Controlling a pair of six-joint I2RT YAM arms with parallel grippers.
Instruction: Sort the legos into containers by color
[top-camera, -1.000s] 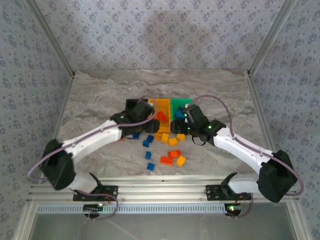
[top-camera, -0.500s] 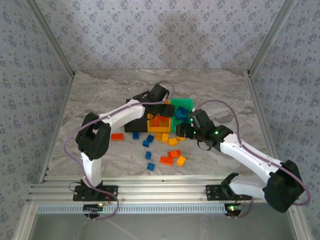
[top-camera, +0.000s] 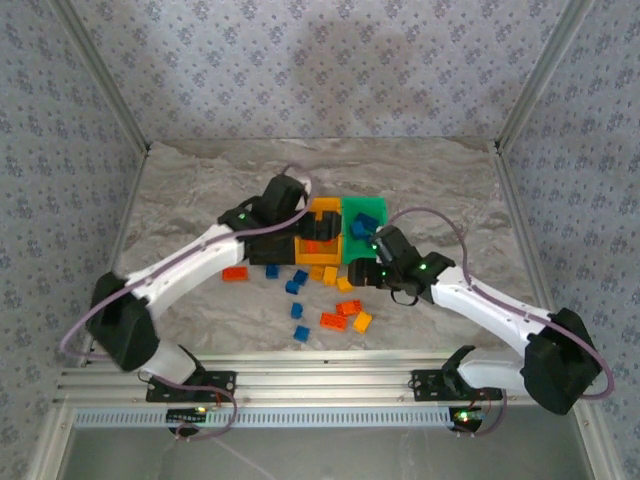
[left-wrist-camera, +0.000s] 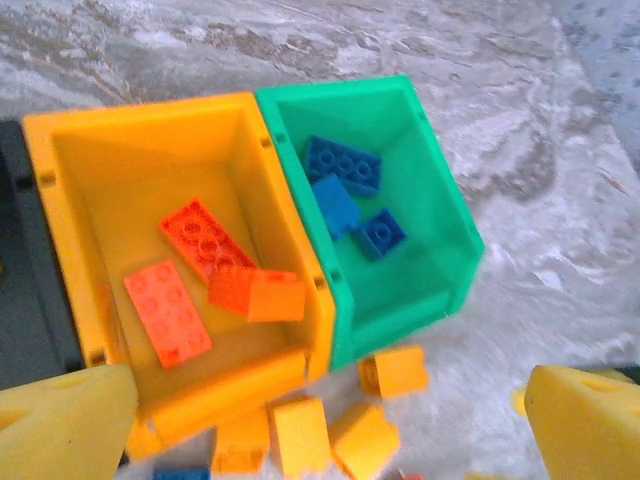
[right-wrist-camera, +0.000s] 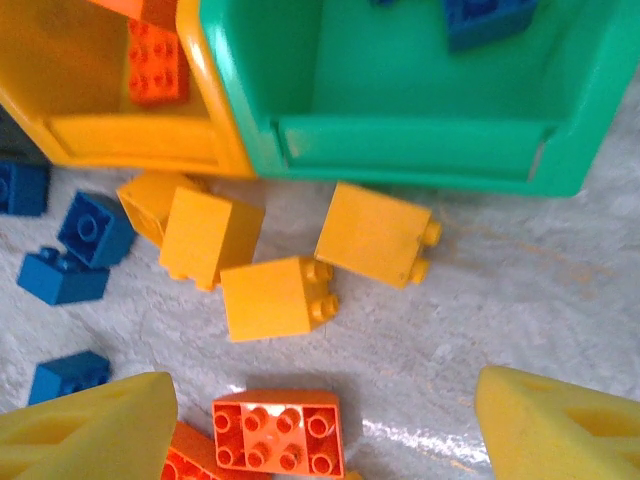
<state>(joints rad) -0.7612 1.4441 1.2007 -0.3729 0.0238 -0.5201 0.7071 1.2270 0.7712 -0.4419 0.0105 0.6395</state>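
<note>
Widened since a second ago, the left tool (left-wrist-camera: 320, 425) hangs with fingers far apart over the orange-yellow plastic bin (left-wrist-camera: 60, 200), which holds several red-orange studded bricks (left-wrist-camera: 205, 235). The joined green plastic bin (left-wrist-camera: 440, 200) holds three blue bricks (left-wrist-camera: 342, 165). The right tool (right-wrist-camera: 320, 420), fingers apart and empty, hovers above yellow-orange bricks (right-wrist-camera: 265, 297) loose on the marble bench (right-wrist-camera: 520, 290).

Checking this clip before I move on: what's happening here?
Two robot arms are sorting toy bricks by color into joined bins. The left gripper hangs open and empty above the orange bin, which holds red bricks. The green bin beside it holds blue bricks. The right gripper is open and empty, low over loose yellow bricks on the table in front of the bins.
</note>
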